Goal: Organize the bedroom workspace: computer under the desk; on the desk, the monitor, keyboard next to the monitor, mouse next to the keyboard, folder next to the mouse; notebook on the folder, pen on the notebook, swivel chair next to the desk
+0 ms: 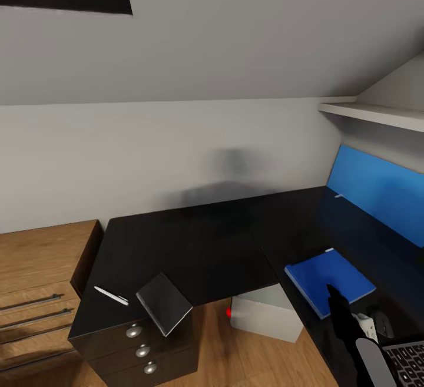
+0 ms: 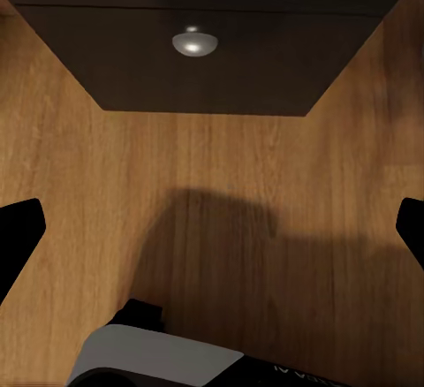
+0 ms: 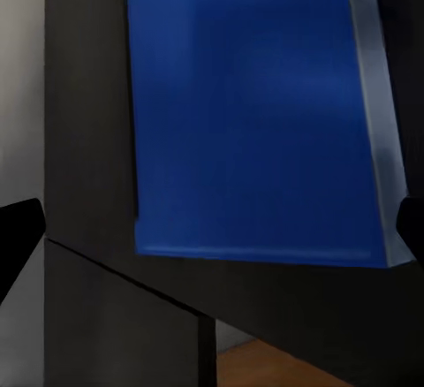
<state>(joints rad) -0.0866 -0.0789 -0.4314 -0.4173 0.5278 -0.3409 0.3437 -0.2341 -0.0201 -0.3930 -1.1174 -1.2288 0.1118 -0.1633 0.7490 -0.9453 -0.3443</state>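
Oddly, no readable writing shows anywhere except a few letters on the robot's body. From the head, the folder (image 1: pixel 330 281) lies flat on the desk (image 1: pixel 206 245) at its right wing, the notebook (image 1: pixel 164 303) overhanging the near left edge beside the pen (image 1: pixel 111 295), the computer (image 1: pixel 266 313) below. The right gripper (image 3: pixel 212 219) hangs over the folder, fingers spread wide, holding nothing. The left gripper (image 2: pixel 212 228), equally wide and empty, faces wood floor (image 2: pixel 221 184) and a drawer knob (image 2: pixel 194 42).

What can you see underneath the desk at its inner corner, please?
Under the desk stands the computer, a light grey box with a red light on its corner. The desktop covers its rear part, so what lies behind it cannot be seen.
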